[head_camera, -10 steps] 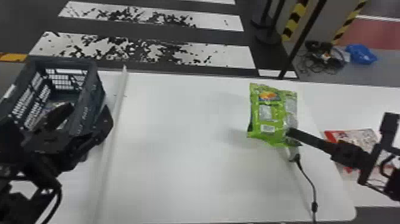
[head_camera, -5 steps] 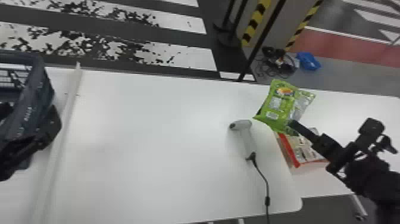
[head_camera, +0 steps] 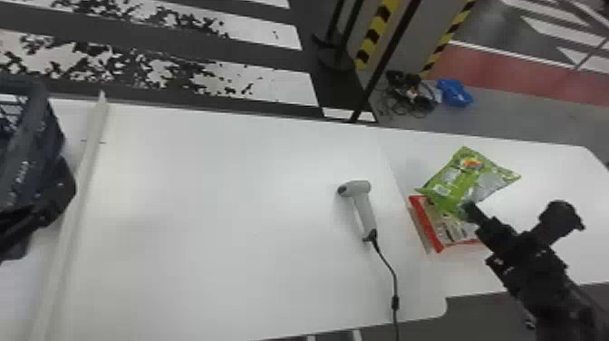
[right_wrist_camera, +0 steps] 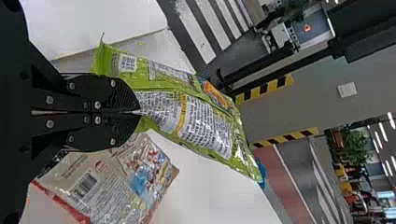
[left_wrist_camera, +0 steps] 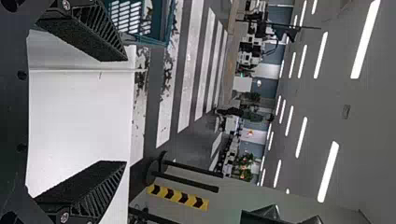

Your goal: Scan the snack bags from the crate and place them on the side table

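Right fingers (right_wrist_camera: 127, 103) clench green bag (right_wrist_camera: 196, 116) | I swing it over side worktop (head_camera: 550, 181), red bag (head_camera: 457, 231) near them | placing looks close | left fingers (left_wrist_camera: 91, 183) released

The snack bag (head_camera: 460, 179) is lime green with silver panels and an orange patch; the other bag (head_camera: 453, 229) is red-edged. White worktop (head_camera: 217, 204), pale grey scanner (head_camera: 364, 206), dark blue-grey crate (head_camera: 34, 149), yellow-and-black chevrons (head_camera: 377, 34).

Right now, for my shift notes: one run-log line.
right gripper: holding green bag; left gripper: open; red bag: side table; scanner: main table
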